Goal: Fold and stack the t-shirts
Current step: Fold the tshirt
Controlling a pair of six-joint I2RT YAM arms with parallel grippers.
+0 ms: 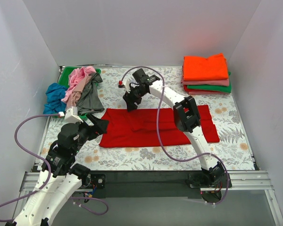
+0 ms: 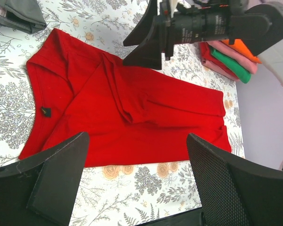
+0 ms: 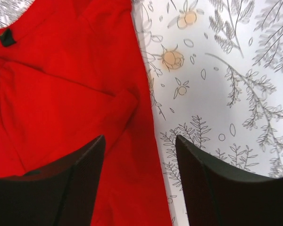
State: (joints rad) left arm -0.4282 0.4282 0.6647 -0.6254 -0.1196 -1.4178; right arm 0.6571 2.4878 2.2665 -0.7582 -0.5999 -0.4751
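the red t-shirt (image 1: 127, 132) is lying spread across the middle of the worktop (image 1: 132, 157), on the grey floral tablecloth (image 1: 236, 141), with one side already turned in over its body so that creases are running along its length. a small dark tag (image 2: 45, 111) is showing near its collar end.

the left jaws are hanging wide apart above the shirt's near left corner, gripping nothing (the wrist view is showing red cloth and floral print between the two fingers). the right jaws are also standing wide and empty, hovering over the shirt's far edge: one finger (image 3: 61, 188) is sitting above the red cloth, the other (image 3: 226, 188) above bare tablecloth.

at the far right corner a stack of folded t-shirts (image 1: 206, 75) is resting, orange on top, then pink, green and red. at the far left a loose heap (image 1: 82, 87) of pink, grey and blue shirts is lying crumpled, nearly touching the red one.
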